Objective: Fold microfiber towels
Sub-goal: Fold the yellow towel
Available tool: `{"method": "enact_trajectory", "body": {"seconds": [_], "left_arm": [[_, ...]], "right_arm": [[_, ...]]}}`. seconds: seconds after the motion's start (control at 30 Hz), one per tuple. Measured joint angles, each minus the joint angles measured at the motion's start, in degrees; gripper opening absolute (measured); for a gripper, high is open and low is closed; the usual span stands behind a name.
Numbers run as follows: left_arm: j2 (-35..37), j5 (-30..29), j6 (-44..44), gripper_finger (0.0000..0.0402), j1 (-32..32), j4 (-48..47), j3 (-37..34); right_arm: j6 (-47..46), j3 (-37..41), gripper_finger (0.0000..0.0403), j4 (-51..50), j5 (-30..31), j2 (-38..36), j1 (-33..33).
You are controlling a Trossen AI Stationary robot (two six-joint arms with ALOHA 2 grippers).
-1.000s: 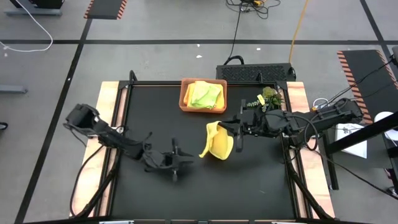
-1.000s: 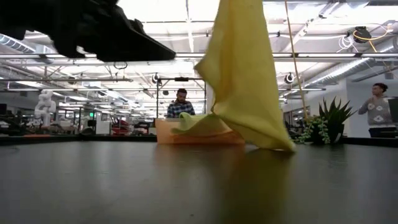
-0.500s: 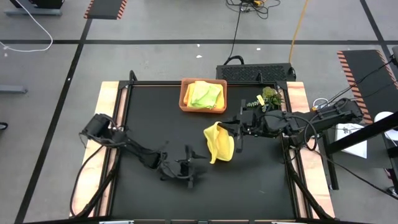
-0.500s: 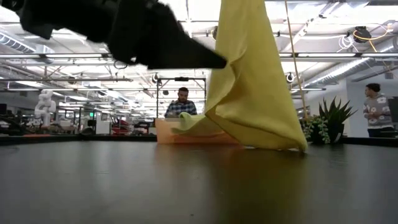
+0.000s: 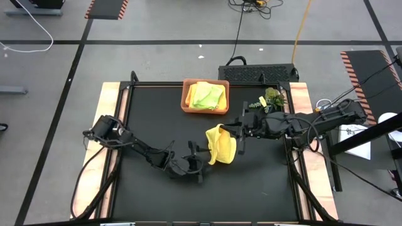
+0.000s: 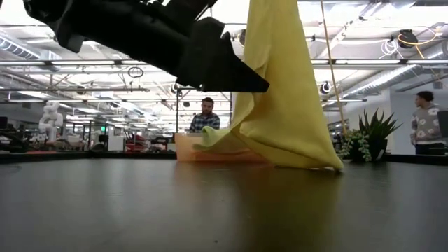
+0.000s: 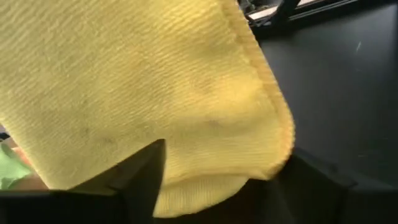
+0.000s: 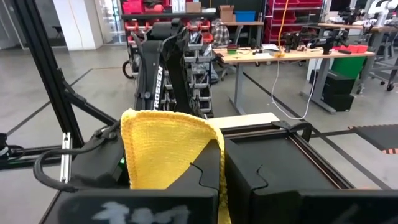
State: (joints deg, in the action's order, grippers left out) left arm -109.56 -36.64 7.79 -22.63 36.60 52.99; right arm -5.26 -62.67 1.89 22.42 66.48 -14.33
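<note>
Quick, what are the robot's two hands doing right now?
Left gripper: open, right beside the yellow towel, not holding it.
Right gripper: closed on the yellow towel, holding it up.

A black-topped rectangular table (image 5: 163,119) with pale wooden side edges carries a rectangular orange-brown tray (image 5: 186,100) near its far edge and a small green plant sprig (image 5: 272,96) at its far right corner. A hanging yellow microfiber towel's (image 5: 221,143) lower edge touches the top.
</note>
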Motion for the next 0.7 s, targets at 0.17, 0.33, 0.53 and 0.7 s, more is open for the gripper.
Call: {"method": "enact_trajectory", "body": {"seconds": [0.17, 0.33, 0.53, 0.7], "left_arm": [[0.0, 0.5, 0.0, 0.0189, 0.5, -2.5, 0.0], [0.1, 0.2, 3.7, 0.0046, 0.0, -5.3, 0.0], [6.6, -9.6, 6.8, 0.0012, -3.2, -14.8, -0.1], [17.9, -20.6, 6.8, 0.0006, -8.9, -26.7, -0.1]], "right_arm": [[0.0, 0.0, 0.0000, -0.5, 0.0, 0.0, 0.0], [0.0, 0.0, 0.0000, -0.5, 0.0, 0.0, 0.0], [-0.3, 0.0, 0.0000, -0.5, -0.2, 0.0, -0.7], [-0.3, 0.0, 0.0006, 0.0, -1.8, 0.0, -3.3]]}}
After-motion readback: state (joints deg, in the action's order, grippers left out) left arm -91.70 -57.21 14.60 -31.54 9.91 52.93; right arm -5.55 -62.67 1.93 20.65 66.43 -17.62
